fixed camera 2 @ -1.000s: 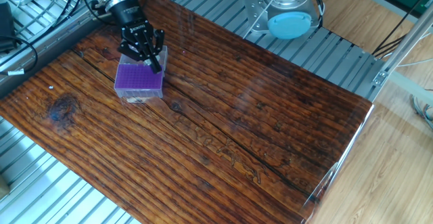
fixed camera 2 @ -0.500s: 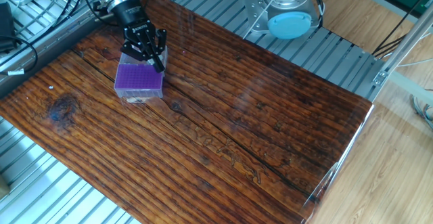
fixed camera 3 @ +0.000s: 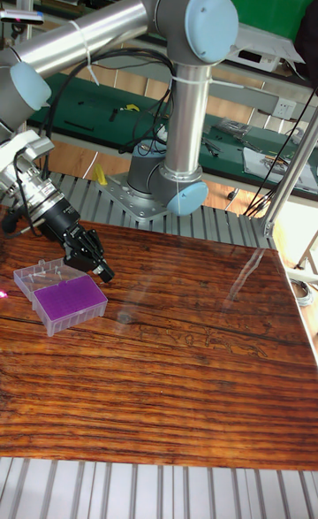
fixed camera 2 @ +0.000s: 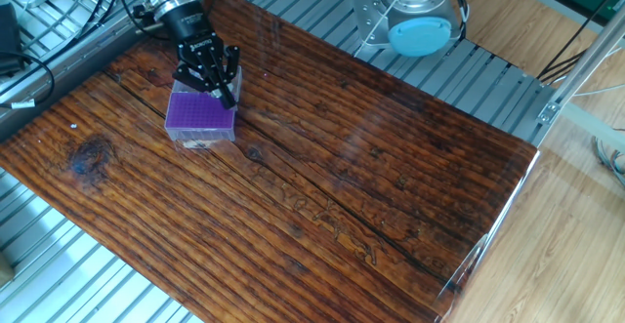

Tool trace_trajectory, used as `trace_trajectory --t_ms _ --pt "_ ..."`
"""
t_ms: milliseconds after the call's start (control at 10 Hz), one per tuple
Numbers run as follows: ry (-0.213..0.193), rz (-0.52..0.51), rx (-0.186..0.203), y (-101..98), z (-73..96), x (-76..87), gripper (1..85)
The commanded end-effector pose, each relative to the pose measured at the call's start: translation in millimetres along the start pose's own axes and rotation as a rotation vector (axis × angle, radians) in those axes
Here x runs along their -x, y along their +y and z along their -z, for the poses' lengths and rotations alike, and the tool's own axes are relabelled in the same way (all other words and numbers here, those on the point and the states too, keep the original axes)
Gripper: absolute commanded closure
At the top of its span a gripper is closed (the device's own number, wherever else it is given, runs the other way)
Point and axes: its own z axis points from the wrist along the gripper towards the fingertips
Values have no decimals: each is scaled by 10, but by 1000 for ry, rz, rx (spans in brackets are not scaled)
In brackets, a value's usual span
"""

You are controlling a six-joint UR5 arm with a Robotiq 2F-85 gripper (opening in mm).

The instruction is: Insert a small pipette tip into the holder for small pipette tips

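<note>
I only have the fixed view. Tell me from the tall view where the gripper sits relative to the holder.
Observer: The gripper shows at the holder's far right corner, not over the middle of its purple grid.
Operator: Now report on the holder's lid.
Observer: A clear lid lies open and flat on the table, behind the holder and to the left of the gripper.

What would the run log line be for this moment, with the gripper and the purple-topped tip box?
gripper: over back edge of small clear plastic box with purple hole-grid top | jaw state: cannot tell | pipette tip: not discernible | box: on wooden table
</note>
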Motion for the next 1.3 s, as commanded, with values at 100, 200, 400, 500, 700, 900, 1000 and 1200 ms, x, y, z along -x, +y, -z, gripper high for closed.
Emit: trace_trajectory --t_ms 100,200,400,500,700,900,1000,1200 --pt "31 -12 -2 -48 -15 -27 753" --pt "75 -5 -12 -74 -9 -140 750" --pt "88 -56 -97 -287 6 -181 750" --pt "82 -71 -145 -410 20 -170 750" --pt "19 -94 -154 -438 15 -14 757" --pt "-24 -80 -127 -382 217 27 757" --pt "-48 -71 -124 -382 319 50 757" --pt "-121 -79 -130 -395 433 112 757"
